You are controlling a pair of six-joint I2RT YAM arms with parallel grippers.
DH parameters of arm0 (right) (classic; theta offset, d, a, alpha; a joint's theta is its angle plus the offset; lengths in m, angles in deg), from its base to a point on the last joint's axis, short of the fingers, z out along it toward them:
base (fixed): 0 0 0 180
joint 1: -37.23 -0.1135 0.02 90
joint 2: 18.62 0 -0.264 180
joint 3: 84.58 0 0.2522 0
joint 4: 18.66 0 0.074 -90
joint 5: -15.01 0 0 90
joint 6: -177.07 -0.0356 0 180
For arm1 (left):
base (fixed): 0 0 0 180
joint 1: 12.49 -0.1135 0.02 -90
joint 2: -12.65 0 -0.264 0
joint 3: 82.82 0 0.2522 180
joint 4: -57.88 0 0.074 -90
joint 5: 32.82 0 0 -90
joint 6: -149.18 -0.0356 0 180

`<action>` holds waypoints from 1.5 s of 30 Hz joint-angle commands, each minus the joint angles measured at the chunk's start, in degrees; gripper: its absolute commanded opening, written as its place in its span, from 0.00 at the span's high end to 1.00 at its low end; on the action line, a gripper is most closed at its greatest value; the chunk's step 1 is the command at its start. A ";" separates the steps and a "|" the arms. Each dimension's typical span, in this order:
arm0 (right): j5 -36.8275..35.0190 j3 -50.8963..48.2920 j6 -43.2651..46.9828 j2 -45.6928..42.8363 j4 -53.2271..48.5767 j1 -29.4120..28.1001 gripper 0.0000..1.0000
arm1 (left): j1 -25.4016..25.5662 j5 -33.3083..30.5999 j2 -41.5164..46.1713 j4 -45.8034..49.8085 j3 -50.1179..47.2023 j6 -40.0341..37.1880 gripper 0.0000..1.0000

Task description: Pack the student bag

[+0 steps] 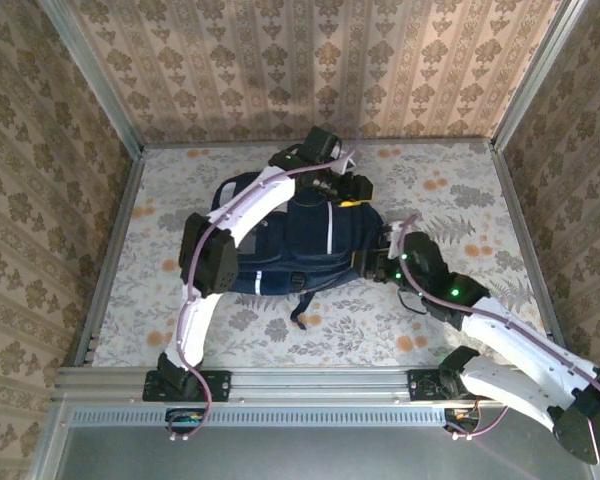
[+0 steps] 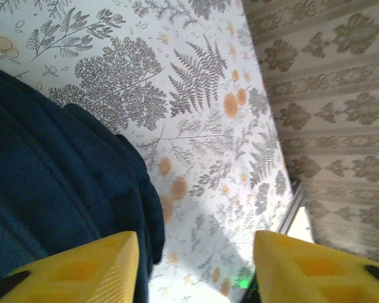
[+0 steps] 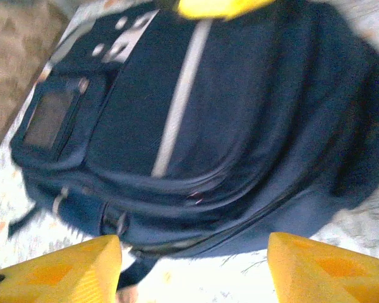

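Left tool [image 2: 196,268] open, angled down beside student bag [image 2: 50,189]

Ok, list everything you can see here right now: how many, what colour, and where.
student bag: one, dark navy with a white stripe, lying in the middle of the table
table: one, pale cover printed with grey ferns and orange flowers, under the bag
walls: three, beige patterned paper, around the table
frame rails: several, silver metal, along the near, left and right edges
left gripper: one, yellow fingers, open, at the bag's far end
right gripper: one, yellow fingers, open, at the bag's right side, facing it
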 commanded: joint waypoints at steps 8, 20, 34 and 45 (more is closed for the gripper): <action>-18.67 11.82 3.17 22.40 -8.28 -20.69 0.32 | -10.85 -6.89 33.31 -10.78 -29.78 3.22 0.34; -28.47 20.78 -0.41 43.33 -8.17 -25.64 0.17 | -20.19 -9.68 48.13 -15.02 -47.13 7.77 0.32; -45.96 23.26 -1.91 45.50 -16.46 -24.29 0.26 | -23.32 -10.23 53.41 -17.84 -57.69 8.65 0.32; -19.16 1.25 4.99 15.55 -1.50 -11.62 0.51 | -25.42 -10.77 53.02 -16.40 -58.85 6.12 0.32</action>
